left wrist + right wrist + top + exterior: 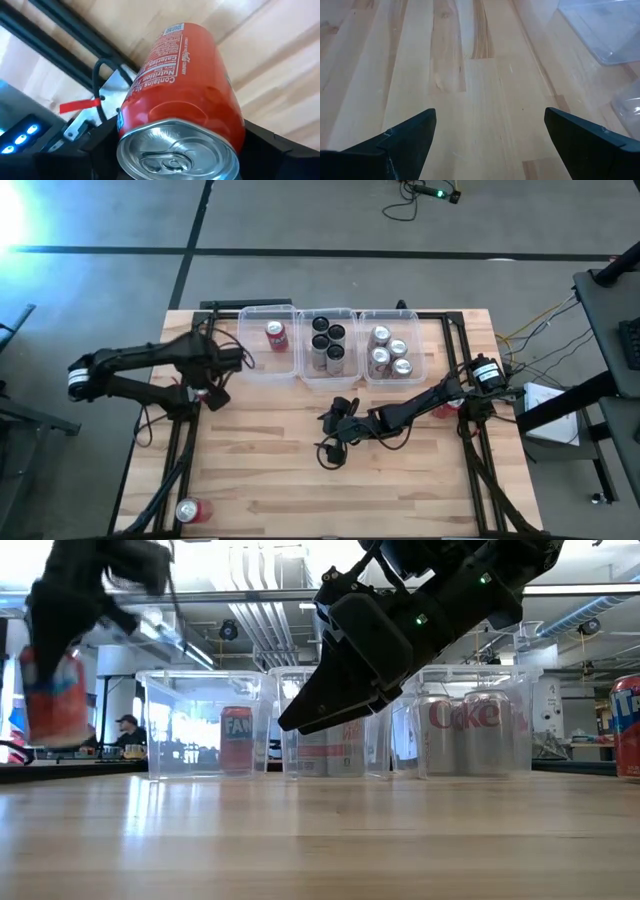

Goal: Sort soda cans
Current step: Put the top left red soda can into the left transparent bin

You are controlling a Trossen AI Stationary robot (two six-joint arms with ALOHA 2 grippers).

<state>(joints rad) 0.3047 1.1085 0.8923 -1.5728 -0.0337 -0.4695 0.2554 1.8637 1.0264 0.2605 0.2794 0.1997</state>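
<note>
Red metal fills your left gripper (175, 165): a red can (182, 95) sits between its dark fingers, lifted clear of the wood just left of the row of bins, so you hold one can in the air with its drop not yet made. From the low camera the grip itself is blurred, so I judge it held mainly from the wrist camera. Outward from there, the left bin (270, 340) has a single red can (276, 335) standing in it, and that is probably where yours belongs. The middle bin (328, 342) holds four silver-grey cans with black tops (327, 343), and the right bin (392, 345) holds four silver-grey cans (390, 350). Your right gripper (335, 435) hangs low over bare table (300, 500) near the middle, its fingers spread wide with nothing between them. Left to do, as far as you can see: one red can (188, 510) stands upright at the table's near left corner, and another red can (447, 406) stands by the right arm's base. So roughly nine are sorted, one is in hand, two wait.
</note>
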